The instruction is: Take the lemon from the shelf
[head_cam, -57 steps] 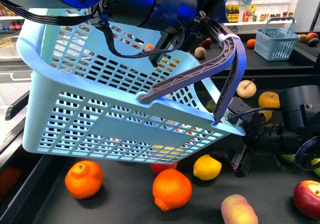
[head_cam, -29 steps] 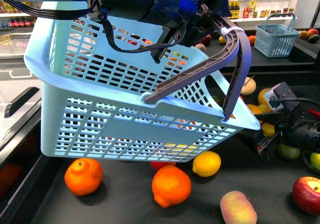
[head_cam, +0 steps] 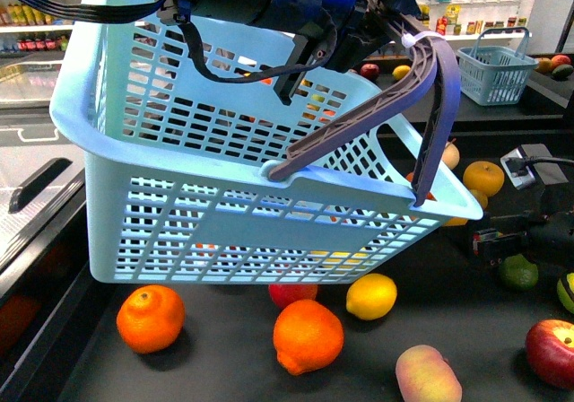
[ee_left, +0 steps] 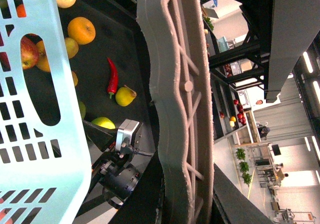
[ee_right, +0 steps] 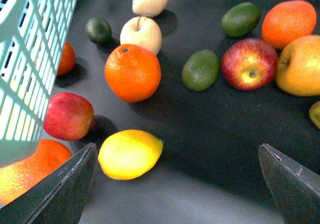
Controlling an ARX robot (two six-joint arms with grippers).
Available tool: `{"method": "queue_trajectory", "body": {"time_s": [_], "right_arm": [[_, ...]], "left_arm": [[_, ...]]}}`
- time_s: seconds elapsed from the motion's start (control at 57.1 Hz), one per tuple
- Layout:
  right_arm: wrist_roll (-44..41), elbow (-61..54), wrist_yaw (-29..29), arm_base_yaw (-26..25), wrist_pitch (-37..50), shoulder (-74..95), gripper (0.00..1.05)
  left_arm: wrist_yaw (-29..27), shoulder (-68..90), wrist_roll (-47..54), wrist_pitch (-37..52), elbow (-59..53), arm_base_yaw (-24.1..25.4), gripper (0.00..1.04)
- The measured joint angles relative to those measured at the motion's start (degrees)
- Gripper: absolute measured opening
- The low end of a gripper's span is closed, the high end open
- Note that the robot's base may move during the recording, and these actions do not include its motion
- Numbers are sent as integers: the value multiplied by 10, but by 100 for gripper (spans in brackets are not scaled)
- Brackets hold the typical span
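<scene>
The lemon [head_cam: 371,296] lies on the dark tray of the shelf [head_cam: 224,371], just below the basket's near right corner. In the right wrist view the lemon [ee_right: 130,154] sits between the fingers of my open right gripper [ee_right: 177,146], close to one finger [ee_right: 75,184]. From the front, the right gripper [head_cam: 489,240] hovers low to the right of the lemon, apart from it. My left gripper [head_cam: 395,21] is shut on the grey basket handle [head_cam: 359,119] and holds the light blue basket [head_cam: 224,214] above the tray. The basket handle [ee_left: 175,84] fills the left wrist view.
Two oranges [head_cam: 150,318] [head_cam: 308,336], a peach [head_cam: 428,375], a red apple [head_cam: 552,353] and a lime [head_cam: 518,272] lie around the lemon. An orange [ee_right: 132,72] and a red apple [ee_right: 67,116] sit just beyond it. A small blue basket [head_cam: 496,74] stands at the back right.
The right gripper has drawn back to the right, away from the lemon. The basket has risen a little and hangs more level.
</scene>
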Motion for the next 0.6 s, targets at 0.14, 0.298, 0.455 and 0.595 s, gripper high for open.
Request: {"method": "queue_trajectory", "body": {"time_s": [0.14, 0.298, 0.455, 0.595], "right_arm": [[9, 0, 2, 2, -13, 11, 97], [10, 11, 8, 8, -59, 35, 97], [-6, 42, 29, 17, -97, 80, 97], [-32, 75, 32, 28, -103, 111, 97]], "left_arm": [[-2, 0, 2, 0, 0, 0, 12], [-2, 0, 4, 0, 0, 0, 12], [-2, 0, 4, 0, 0, 0, 12], [-2, 0, 4, 0, 0, 0, 12]]}}
